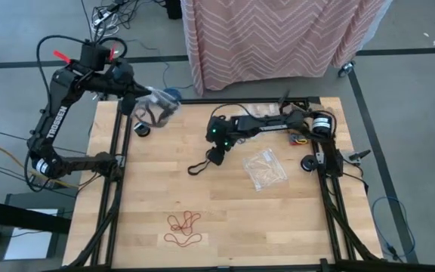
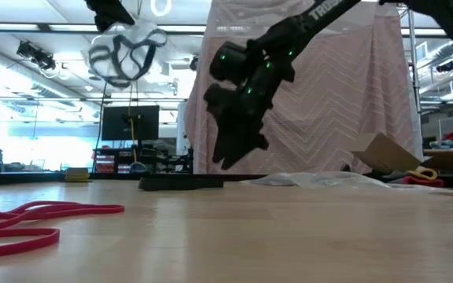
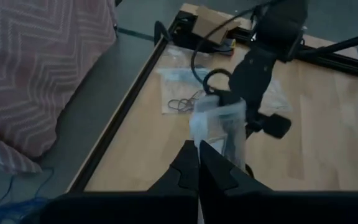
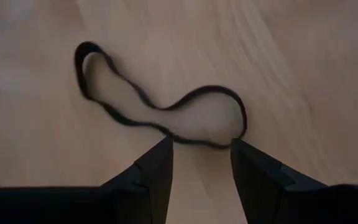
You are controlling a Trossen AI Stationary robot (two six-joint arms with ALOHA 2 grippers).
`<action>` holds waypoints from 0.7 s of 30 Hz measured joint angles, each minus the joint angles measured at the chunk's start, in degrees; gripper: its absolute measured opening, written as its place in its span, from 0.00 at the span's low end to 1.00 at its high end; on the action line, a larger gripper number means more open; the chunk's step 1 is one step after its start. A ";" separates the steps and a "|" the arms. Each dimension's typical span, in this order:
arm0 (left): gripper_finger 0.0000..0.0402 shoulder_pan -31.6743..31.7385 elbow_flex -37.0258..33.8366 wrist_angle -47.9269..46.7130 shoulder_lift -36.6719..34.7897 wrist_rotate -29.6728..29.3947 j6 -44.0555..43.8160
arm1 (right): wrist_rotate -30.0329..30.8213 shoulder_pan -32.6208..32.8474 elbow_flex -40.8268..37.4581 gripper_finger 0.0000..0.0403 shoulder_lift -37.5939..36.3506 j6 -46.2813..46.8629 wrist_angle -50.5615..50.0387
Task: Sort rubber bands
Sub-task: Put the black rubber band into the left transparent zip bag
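My left gripper [image 1: 143, 92] is shut on a clear plastic bag [image 1: 159, 106] with dark rubber bands inside, high over the table's far left corner. My right gripper [image 4: 201, 155] is open and points down at a black rubber band [image 4: 160, 112] that lies flat on the wood near the table's middle. Its fingers stand above either side of the band's nearer loop, clear of the table in the low view. Red rubber bands [image 1: 183, 224] lie near the front edge. My left gripper pinches the clear bag by its top edge [image 3: 207, 140] between the two shut fingers. The bag [image 2: 124, 51] hangs below the gripper, lifted clear of the table, crumpled, with the dark bands sagging inside it.
A second clear bag [image 1: 266, 168] lies flat right of the middle. Coloured bands [image 1: 299, 138] sit by the right arm's base at the far right. A pink patterned cloth [image 1: 278, 38] hangs beyond the far edge. Bare wood lies between the black band and the red bands.
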 joint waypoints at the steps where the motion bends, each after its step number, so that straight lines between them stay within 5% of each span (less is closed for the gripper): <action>1: 0.00 0.00 0.00 0.01 -0.07 -0.01 -0.03 | 0.15 0.13 0.00 0.37 0.73 0.48 0.72; 9: 0.00 0.02 -0.05 0.10 0.10 -0.60 -0.43 | 1.22 0.24 0.39 0.36 6.66 8.14 5.43; 15: 0.00 0.02 -0.33 -1.25 0.16 -1.05 -0.21 | 3.46 0.06 0.16 0.04 6.24 11.46 5.49; 21: 0.00 0.02 -0.33 -1.27 0.17 -1.07 0.19 | 7.44 0.16 -0.13 0.01 -0.54 8.20 2.72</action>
